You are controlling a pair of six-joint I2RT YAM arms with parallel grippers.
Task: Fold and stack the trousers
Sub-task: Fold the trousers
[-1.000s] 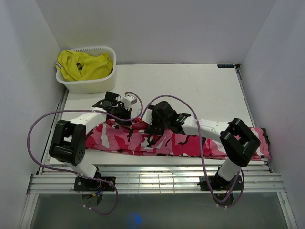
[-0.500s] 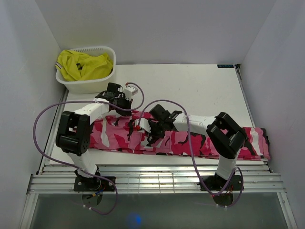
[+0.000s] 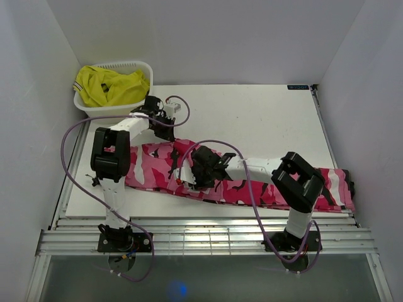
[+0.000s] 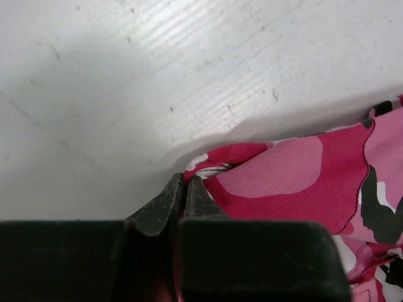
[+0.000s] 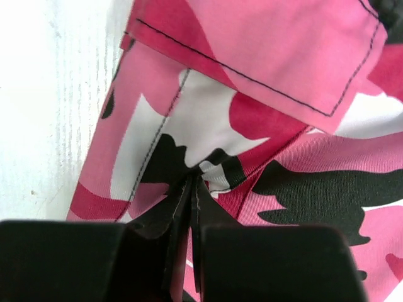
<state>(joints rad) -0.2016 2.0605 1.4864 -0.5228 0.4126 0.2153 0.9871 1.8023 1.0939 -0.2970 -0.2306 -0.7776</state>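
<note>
The pink, white, dark red and black camouflage trousers [image 3: 148, 170] lie stretched along the near part of the table, from the left side to the right edge. My left gripper [image 3: 165, 133] is at their far left edge. In the left wrist view it [image 4: 184, 179] is shut on a bunched corner of the trousers [image 4: 296, 182]. My right gripper [image 3: 187, 181] rests on the cloth left of centre. In the right wrist view it [image 5: 192, 179] is shut on a pinched fold of the trousers [image 5: 252, 56], beside a stitched pocket flap.
A white basket [image 3: 119, 113] holding a plain yellow garment [image 3: 110, 85] stands at the far left corner, close behind my left wrist. White walls enclose the table on three sides. The bare white table top [image 3: 264, 119] stretches behind the trousers.
My right gripper has shut on the cloth and shifted nearer. My left arm has swung farther back toward the basket, pulling the left end of the trousers with it.
</note>
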